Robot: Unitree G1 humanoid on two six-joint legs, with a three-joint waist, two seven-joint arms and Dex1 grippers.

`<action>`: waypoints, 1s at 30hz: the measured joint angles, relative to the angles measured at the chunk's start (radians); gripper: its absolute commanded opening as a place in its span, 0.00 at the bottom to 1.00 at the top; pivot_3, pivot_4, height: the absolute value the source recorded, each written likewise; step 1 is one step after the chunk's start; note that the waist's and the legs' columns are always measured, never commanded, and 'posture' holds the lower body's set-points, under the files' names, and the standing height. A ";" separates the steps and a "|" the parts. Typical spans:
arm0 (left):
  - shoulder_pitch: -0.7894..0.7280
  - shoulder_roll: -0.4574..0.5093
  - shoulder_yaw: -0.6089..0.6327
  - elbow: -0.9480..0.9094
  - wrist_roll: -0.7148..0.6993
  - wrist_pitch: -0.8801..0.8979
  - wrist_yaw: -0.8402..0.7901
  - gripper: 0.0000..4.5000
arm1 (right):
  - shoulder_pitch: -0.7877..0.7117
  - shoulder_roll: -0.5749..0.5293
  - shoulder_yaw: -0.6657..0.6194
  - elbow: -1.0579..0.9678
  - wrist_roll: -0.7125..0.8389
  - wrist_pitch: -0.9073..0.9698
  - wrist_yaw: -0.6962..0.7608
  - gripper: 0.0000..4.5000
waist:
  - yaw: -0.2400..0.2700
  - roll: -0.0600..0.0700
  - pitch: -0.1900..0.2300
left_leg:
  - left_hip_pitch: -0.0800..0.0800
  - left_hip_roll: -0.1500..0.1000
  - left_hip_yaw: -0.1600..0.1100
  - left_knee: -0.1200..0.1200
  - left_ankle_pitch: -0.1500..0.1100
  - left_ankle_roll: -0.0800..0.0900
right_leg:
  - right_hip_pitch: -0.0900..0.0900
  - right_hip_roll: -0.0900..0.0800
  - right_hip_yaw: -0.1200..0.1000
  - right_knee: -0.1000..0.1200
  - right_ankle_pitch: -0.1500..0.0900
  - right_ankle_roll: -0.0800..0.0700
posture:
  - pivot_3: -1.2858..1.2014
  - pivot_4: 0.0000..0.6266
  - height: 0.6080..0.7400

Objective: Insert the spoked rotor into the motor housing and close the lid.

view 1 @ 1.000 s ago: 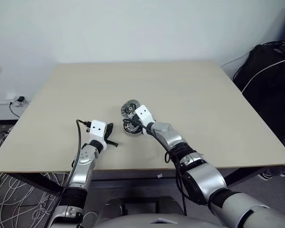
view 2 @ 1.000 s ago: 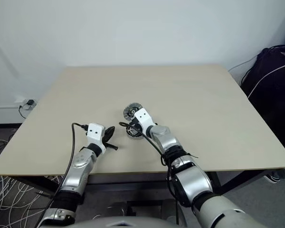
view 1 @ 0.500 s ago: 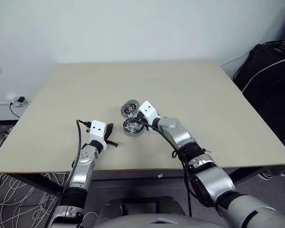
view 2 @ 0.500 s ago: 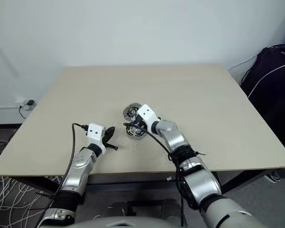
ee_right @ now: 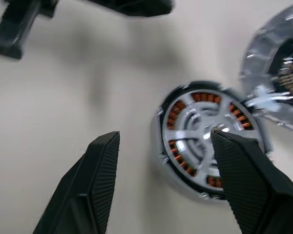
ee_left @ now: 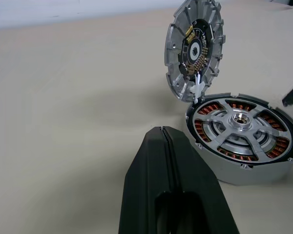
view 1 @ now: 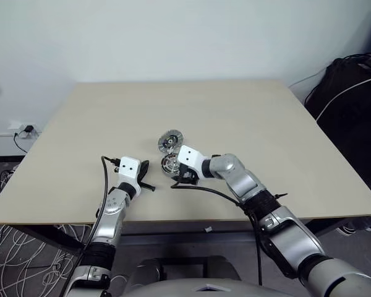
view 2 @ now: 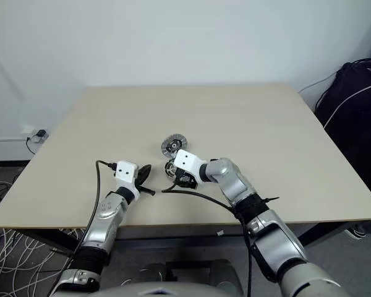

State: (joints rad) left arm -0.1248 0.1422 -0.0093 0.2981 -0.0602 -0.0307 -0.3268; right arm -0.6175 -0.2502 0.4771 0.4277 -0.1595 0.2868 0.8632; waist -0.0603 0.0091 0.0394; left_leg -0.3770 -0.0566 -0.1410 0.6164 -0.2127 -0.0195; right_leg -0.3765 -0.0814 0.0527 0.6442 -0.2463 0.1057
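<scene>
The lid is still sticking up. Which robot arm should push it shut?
Probably the right. Its end effector is open right over the motor housing, where the spoked rotor already sits. The lid stands tilted up beside it. The left end effector is shut and set apart.

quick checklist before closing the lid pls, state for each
1. Rotor in the housing: ok, spokes lie over the copper windings.
2. Rotor fully seated: cannot tell.
3. Lid ready to close: ok, it stands tilted up open at the housing's far edge.
4. Right gripper free: ok, jaws open, nothing between them, above the housing.
5. Left gripper out of the way: ok, shut, beside the housing.
</scene>
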 measured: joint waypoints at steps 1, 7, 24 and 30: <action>0.000 -0.001 0.000 0.003 0.000 0.000 0.000 0.00 | -0.009 -0.008 0.014 0.002 -0.009 -0.007 0.015 0.69 | 0.000 0.000 0.000 | 0.000 0.000 0.000 0.000 0.000 0.000 | 0.000 0.000 0.000 0.000 0.000 0.000 | 0.52 0.00 1.00; 0.000 -0.004 0.000 0.008 0.000 -0.004 0.002 0.00 | -0.085 -0.038 0.074 0.059 -0.063 -0.082 0.101 0.69 | 0.000 0.000 0.000 | 0.000 0.000 -0.001 0.000 0.000 0.000 | 0.000 0.000 -0.001 0.000 0.000 0.000 | 0.52 0.00 1.00; 0.011 -0.023 0.000 0.009 0.000 -0.007 0.028 0.00 | -0.298 0.007 0.153 0.436 -0.194 -0.328 0.208 0.69 | -0.003 0.000 0.000 | 0.000 0.000 -0.001 0.000 0.000 -0.001 | 0.000 0.000 -0.001 0.000 0.002 -0.003 | 0.52 0.00 1.00; 0.019 -0.024 0.000 0.008 0.000 -0.007 0.038 0.00 | -0.345 0.052 0.153 0.558 -0.220 -0.395 0.195 0.69 | -0.004 0.000 0.000 | 0.000 0.000 -0.001 0.000 0.000 -0.001 | 0.000 0.000 -0.001 0.001 0.003 -0.005 | 0.52 0.00 1.00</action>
State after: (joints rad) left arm -0.1055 0.1185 -0.0097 0.3057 -0.0598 -0.0374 -0.2884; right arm -0.9626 -0.1983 0.6296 0.9861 -0.3792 -0.1080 1.0586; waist -0.0644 0.0091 0.0395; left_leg -0.3769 -0.0567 -0.1422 0.6163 -0.2122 -0.0203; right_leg -0.3768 -0.0811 0.0519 0.6450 -0.2433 0.1008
